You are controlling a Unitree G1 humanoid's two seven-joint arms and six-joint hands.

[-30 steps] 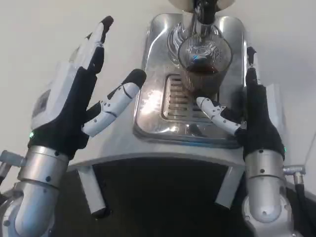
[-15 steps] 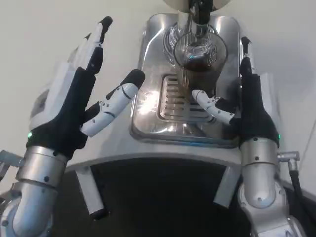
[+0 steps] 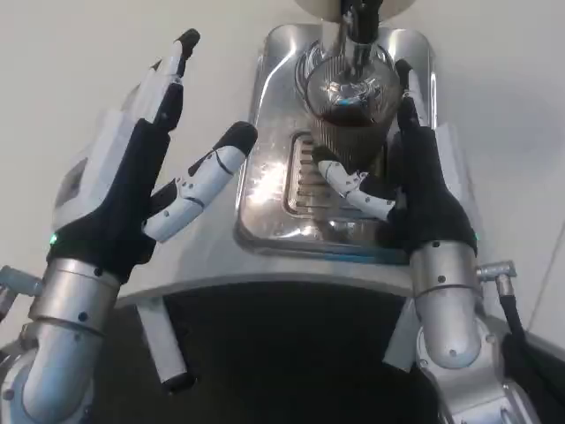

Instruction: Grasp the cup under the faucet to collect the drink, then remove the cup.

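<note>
Cup (image 3: 353,110) on the steel drip tray (image 3: 265,212), directly under the faucet (image 3: 360,31) — so placed to catch the pour, and already holding dark drink. Right hand (image 3: 402,172) close alongside, thumb reaching across the front of the ribbed glass, other fingers up along its right side; bracketing rather than clamped, contact impossible to confirm. Probably about to close for the lift. Right forearm rising steeply from below, wrist beside the tray edge. Left hand (image 3: 146,163) raised well left of the machine, palm inward, fingers spread, holding nothing — waiting.
</note>
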